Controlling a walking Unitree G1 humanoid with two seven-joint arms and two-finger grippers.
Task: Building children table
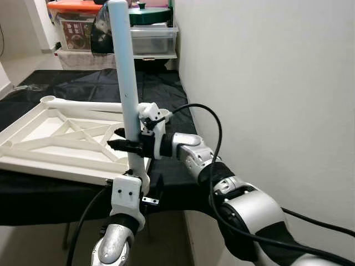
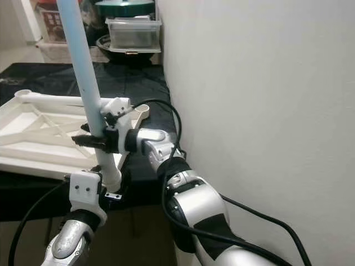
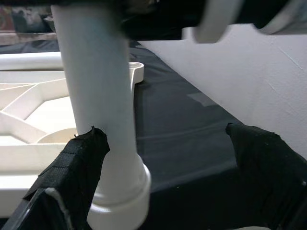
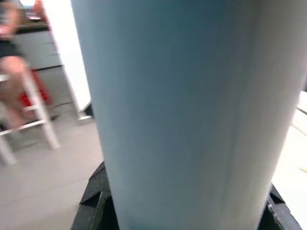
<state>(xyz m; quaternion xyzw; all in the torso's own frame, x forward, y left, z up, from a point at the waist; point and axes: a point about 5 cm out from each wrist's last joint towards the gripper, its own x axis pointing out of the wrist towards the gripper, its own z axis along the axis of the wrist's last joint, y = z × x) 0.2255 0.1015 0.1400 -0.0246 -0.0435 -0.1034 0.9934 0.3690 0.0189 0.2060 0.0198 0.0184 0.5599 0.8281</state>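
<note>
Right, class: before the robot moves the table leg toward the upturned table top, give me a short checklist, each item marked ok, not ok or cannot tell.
1. Right gripper closed on the table leg: ok, its black fingers clamp the tube from the side.
2. Left gripper also gripping the leg: not ok, its fingers stand apart, with only one beside the tube.
3. Leg held upright: ok, nearly vertical, leaning slightly.
4. Table top lying underside up on the black cloth: ok.
5. Corner socket at the far corner free for a leg: ok.
6. Leg's lower end lined up with a socket: cannot tell.
</note>
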